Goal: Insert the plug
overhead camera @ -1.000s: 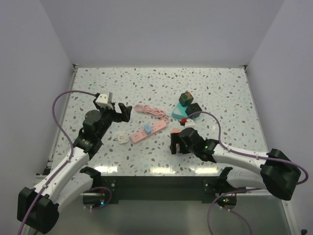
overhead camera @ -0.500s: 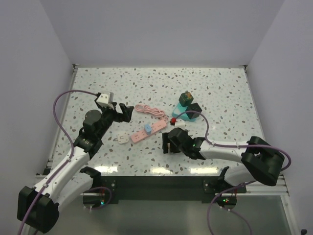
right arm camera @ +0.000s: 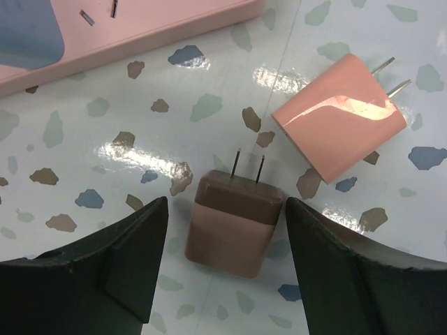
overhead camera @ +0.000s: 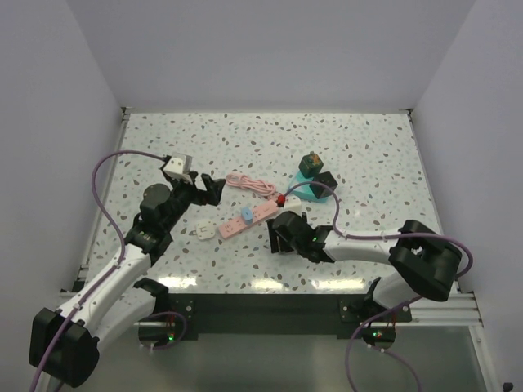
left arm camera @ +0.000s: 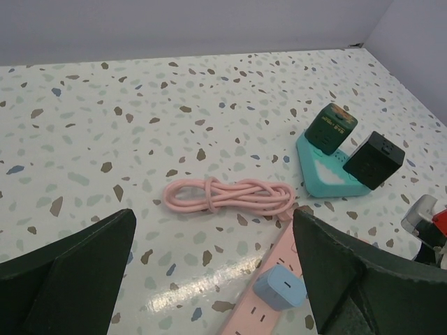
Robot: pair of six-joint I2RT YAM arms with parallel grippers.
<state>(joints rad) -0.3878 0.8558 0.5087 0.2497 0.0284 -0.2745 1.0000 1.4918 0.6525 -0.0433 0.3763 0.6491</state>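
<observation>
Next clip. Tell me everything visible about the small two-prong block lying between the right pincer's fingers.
The two-prong block is small and squarish with rounded edges, smooth plastic by its look, brownish-pink in shadow, with a darker band at the prong end. Its two thin metal prongs point away from the wrist. It lies flat on the speckled table between the fingers of the open right pincer, a gap on each side; only the table touches it.

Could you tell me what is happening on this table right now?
The right pincer is down over a small pinkish charger lying on the table, one finger either side, not touching it. The left pincer hangs open near the pink power strip. The white plug lies by the strip's end, not inserted.
</observation>
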